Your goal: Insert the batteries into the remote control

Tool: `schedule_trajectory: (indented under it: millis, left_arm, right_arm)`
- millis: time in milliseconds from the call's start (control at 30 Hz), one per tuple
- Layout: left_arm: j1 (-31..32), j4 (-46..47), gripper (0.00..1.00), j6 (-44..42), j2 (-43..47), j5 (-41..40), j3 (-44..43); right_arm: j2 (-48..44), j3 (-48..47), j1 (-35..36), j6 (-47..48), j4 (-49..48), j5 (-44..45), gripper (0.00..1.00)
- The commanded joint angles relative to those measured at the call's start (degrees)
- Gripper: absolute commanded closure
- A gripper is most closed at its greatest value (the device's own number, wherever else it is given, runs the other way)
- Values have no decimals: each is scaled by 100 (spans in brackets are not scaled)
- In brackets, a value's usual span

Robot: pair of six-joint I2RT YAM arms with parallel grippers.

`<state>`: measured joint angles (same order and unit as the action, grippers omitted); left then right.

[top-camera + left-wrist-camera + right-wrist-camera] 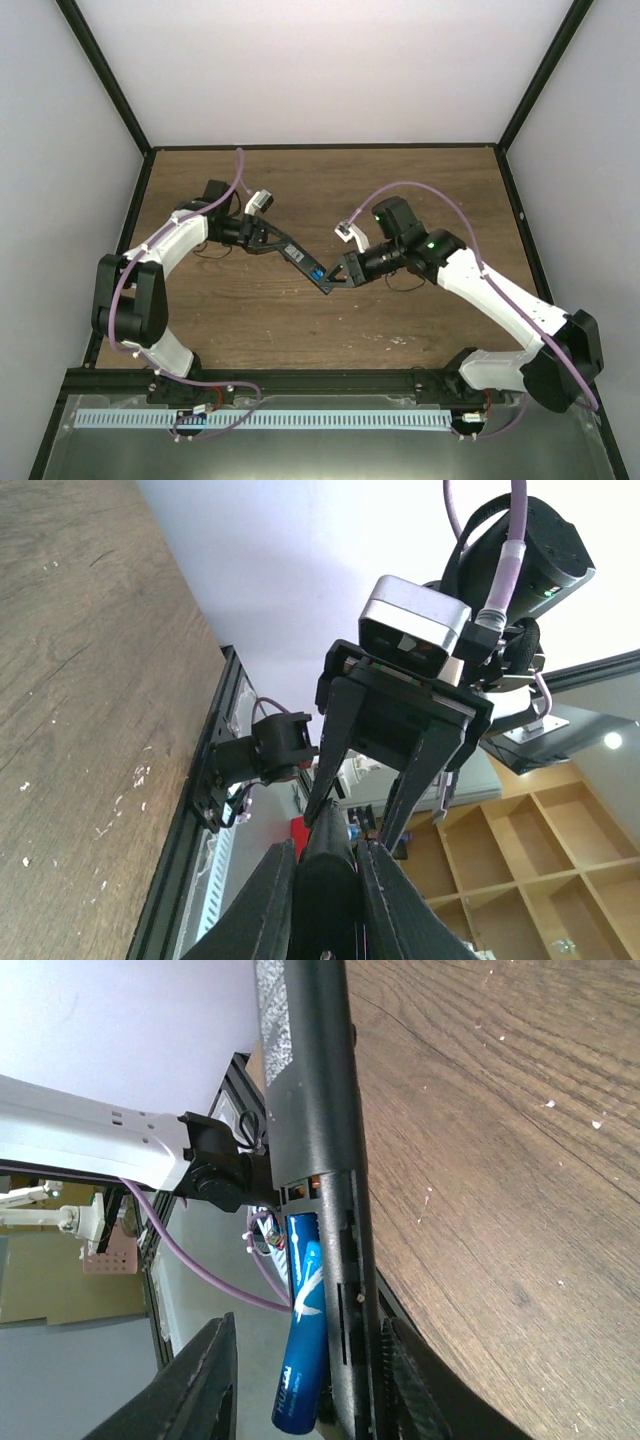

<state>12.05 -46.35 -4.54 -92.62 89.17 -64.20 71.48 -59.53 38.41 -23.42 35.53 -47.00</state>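
Note:
The black remote control hangs above the table's middle, and my left gripper is shut on its far end. In the left wrist view the remote control sits pinched between the two fingers. Two blue batteries lie in the open compartment of the remote control, one with its near end tilted out; from above the batteries are a blue spot. My right gripper straddles the remote's free end. Its jaws are open: the left finger stands clear of the batteries, the right finger is beside the remote's edge.
The wooden table carries pale specks. Black frame posts run along its left and right sides. A black rail with a white slotted channel runs along the near edge by the arm bases.

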Motion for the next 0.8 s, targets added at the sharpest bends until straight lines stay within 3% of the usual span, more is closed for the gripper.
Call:
schedule_trajectory:
  millis: [0,767]
  left_arm:
    - [24,-5,100,-182,-97,139,-118]
    - [22,-85,100,-277,-137,153,-145]
  right_arm:
    - [-281,-215,-9,37,-203,-264,68]
    - [-711,125,-44,67,-111,-332,67]
